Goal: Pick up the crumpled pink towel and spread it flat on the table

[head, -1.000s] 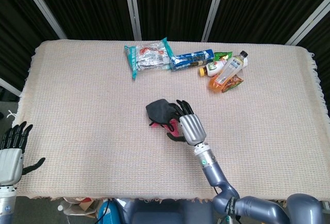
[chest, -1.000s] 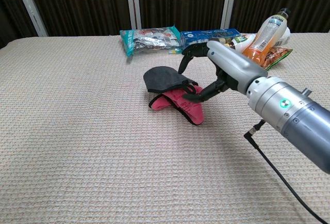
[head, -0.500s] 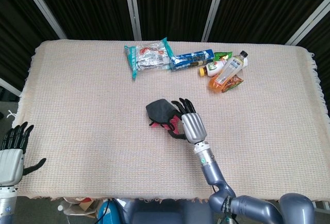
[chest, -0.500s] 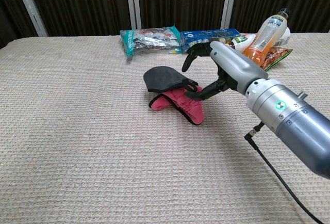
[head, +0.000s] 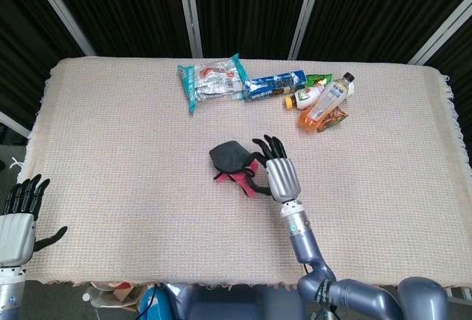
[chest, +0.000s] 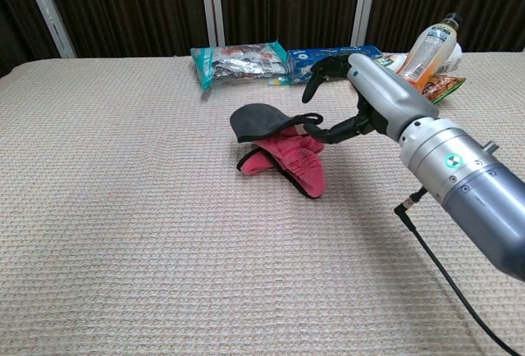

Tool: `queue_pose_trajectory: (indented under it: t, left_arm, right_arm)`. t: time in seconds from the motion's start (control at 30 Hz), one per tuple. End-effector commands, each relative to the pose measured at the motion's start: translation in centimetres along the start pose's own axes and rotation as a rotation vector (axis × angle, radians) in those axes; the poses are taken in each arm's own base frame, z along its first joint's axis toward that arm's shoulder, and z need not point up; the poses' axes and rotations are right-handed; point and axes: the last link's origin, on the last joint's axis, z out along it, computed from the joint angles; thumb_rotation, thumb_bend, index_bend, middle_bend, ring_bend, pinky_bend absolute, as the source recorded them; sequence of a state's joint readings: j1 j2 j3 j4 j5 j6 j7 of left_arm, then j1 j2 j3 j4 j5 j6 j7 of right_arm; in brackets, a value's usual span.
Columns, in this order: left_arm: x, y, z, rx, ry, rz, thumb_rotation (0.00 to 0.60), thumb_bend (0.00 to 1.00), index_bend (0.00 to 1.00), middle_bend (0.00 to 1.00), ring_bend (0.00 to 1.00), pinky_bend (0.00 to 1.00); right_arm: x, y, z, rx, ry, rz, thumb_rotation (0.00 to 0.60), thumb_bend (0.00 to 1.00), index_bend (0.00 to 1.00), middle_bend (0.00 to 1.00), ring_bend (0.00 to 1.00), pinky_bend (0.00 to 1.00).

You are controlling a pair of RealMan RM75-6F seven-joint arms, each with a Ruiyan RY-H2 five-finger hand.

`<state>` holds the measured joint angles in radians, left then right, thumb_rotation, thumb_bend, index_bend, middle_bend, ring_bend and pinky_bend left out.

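The crumpled towel [head: 231,161] lies near the table's middle, a dark grey flap [chest: 254,120] folded over its pink part [chest: 289,162]. My right hand [head: 278,169] hovers at its right edge with fingers spread. In the chest view the right hand [chest: 361,103] has its upper fingers [chest: 317,79] raised above the towel, and its thumb reaches low to the flap's dark border. No firm grip shows. My left hand [head: 18,220] hangs open off the table's front left corner, far from the towel.
Along the far edge lie a teal snack bag [head: 211,80], a blue packet [head: 274,84], two bottles [head: 327,101] and small green and orange packets. A woven beige cloth [head: 110,150] covers the table. A black cable [chest: 447,278] trails from my right wrist.
My right hand has shifted right and slightly up, off the top of the towel. The grey flap has lifted a little and more pink shows. My left hand has not moved.
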<state>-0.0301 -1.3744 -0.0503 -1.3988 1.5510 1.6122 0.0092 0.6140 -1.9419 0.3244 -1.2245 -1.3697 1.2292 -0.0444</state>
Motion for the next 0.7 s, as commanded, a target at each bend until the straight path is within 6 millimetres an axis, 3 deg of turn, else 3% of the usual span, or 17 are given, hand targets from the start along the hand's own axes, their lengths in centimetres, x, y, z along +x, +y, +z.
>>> queue_pose_trajectory:
  t: [0.03,0.7]
  left_arm:
    - [-0.02,-0.01,-0.04,0.0,-0.002,0.0,0.6,0.04,0.0,0.0,0.0,0.0]
    - [-0.12,-0.02,-0.15,-0.002,-0.011,-0.007,0.6,0.04,0.0,0.0,0.0,0.0]
  right_arm:
    - [-0.03,0.13,0.08,-0.009,0.003,-0.001,0.6,0.32,0.45,0.19,0.06,0.04]
    - [-0.72,0.74,-0.14,-0.037,-0.004,-0.013,0.6,0.35,0.45,0.19,0.07,0.04]
